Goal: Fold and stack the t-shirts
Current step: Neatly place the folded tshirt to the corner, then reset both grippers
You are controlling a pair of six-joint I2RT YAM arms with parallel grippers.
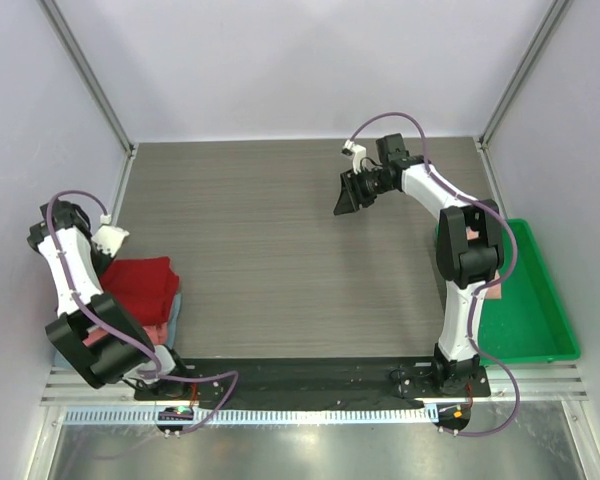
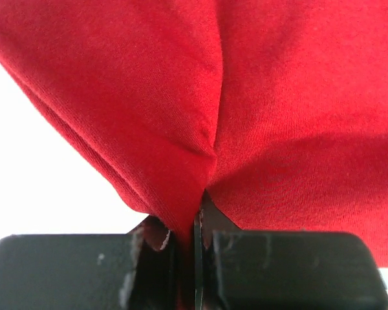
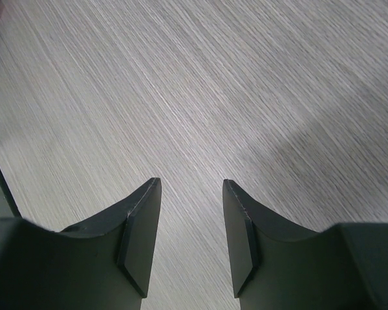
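The deep red t-shirt [image 1: 140, 285] lies folded on top of a stack at the table's left edge. A salmon-pink layer [image 1: 160, 329] and a pale blue-grey layer [image 1: 177, 305] show under it. My left gripper [image 1: 117, 258] is at the red shirt's far left edge. In the left wrist view it [image 2: 187, 226] is shut on a pinched fold of the red cloth [image 2: 258, 97]. My right gripper [image 1: 348, 196] hangs open and empty over bare table at the back right; the right wrist view shows its jaws [image 3: 191, 187] apart above the wood-grain surface.
A bright green tray [image 1: 540, 300] stands at the right edge, with a bit of salmon-pink cloth [image 1: 493, 291] showing behind the right arm. The grey wood-grain table [image 1: 280, 250] lies between the arms. White walls enclose the workspace.
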